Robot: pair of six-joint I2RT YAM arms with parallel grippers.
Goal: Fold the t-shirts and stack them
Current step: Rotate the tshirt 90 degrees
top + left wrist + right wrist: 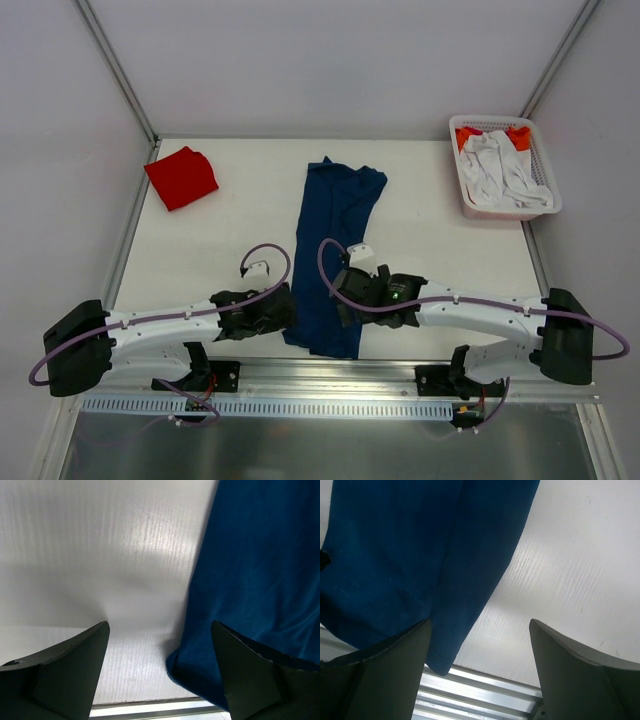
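in the middle of the counter [240,225]: a blue shirt [335,250], folded long and thin. far left corner: a red shirt [181,177], folded small. left gripper [160,625] wide open over the blue shirt's left edge, holding nothing. right gripper [480,625] wide open over its right edge, holding nothing.

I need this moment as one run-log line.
navy t-shirt: long strip, centre | red t-shirt: folded, far left | left fingers: open, astride navy left edge | right fingers: open, astride navy right edge
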